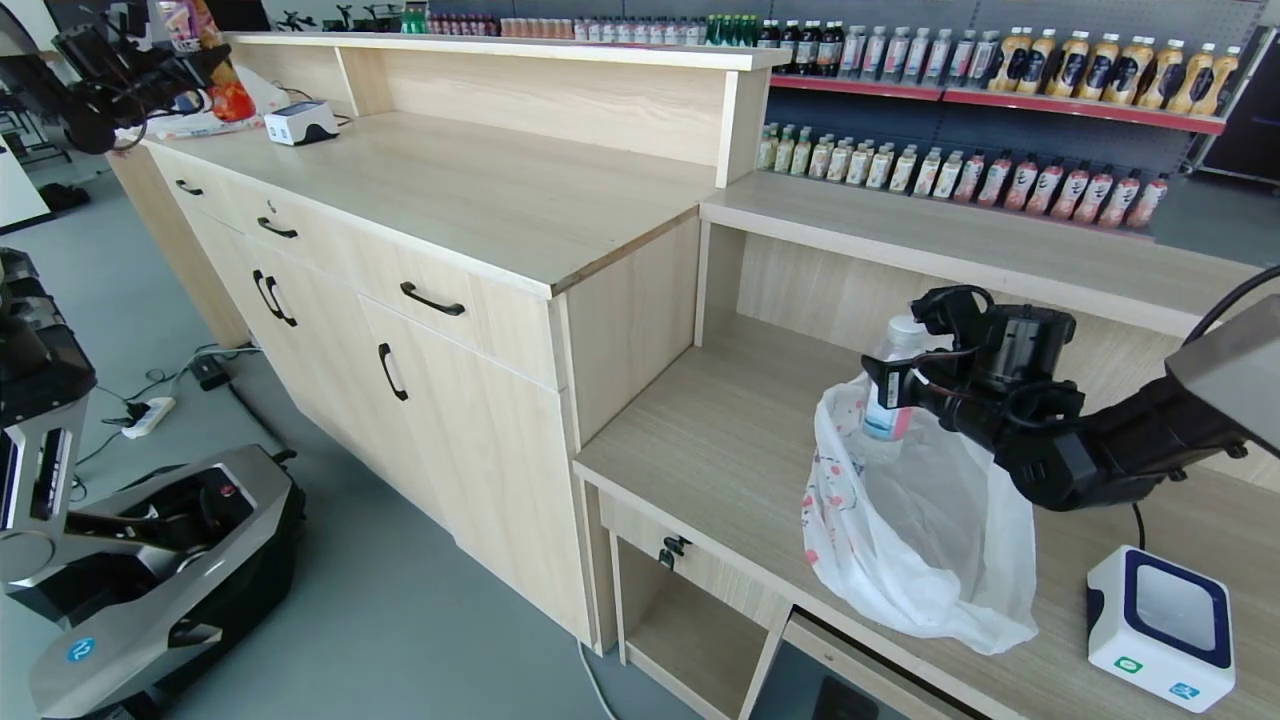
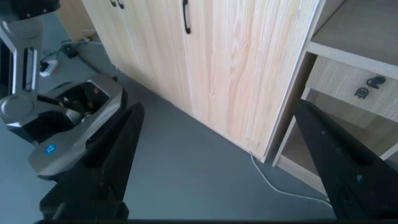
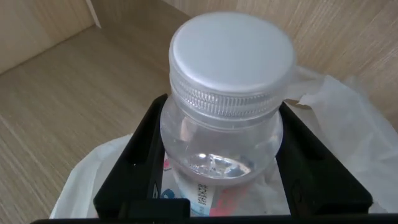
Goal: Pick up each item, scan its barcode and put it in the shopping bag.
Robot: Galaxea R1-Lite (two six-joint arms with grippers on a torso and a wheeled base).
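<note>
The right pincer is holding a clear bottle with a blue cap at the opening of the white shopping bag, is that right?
Not quite: the cap is white, not blue, as the right wrist view shows. Otherwise yes, the right pincer holds the clear bottle at the opening of the white shopping bag.

Right gripper extends leftward, fingers clamped around a bottle; left gripper is nearly level, fingers spread wide.
</note>
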